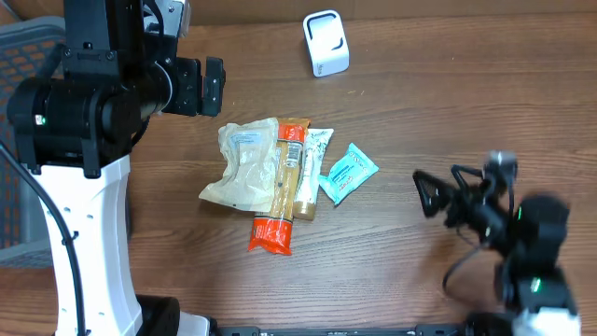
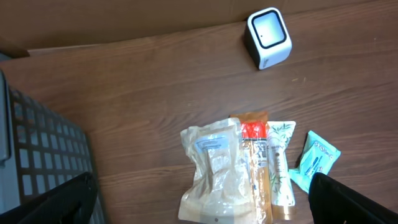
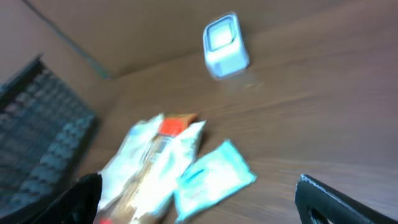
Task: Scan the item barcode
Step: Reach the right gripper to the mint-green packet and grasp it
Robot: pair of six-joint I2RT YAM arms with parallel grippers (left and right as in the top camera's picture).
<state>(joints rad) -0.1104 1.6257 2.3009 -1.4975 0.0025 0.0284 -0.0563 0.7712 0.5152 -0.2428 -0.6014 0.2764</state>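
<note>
A white box-shaped scanner [image 1: 326, 42] [image 2: 268, 37] [image 3: 225, 45] stands at the back of the wooden table. Mid-table lies a small pile: a clear crumpled pouch [image 1: 244, 163] [image 2: 214, 171], a long orange-red packet [image 1: 283, 187] [image 2: 254, 162], a white tube [image 1: 312, 173] [image 2: 281, 165] and a teal packet [image 1: 347, 172] [image 2: 316, 158] [image 3: 214, 177]. My left gripper [image 1: 207, 84] [image 2: 199, 199] hangs open above the table, back-left of the pile, holding nothing. To the pile's right, my right gripper [image 1: 431, 194] [image 3: 199, 199] is open and empty, pointing at the teal packet.
A grey mesh basket [image 1: 28, 56] [image 2: 37, 155] [image 3: 37, 118] stands at the table's left edge, behind the left arm's white base. Bare wood lies between the pile and the scanner. The right wrist view is blurred.
</note>
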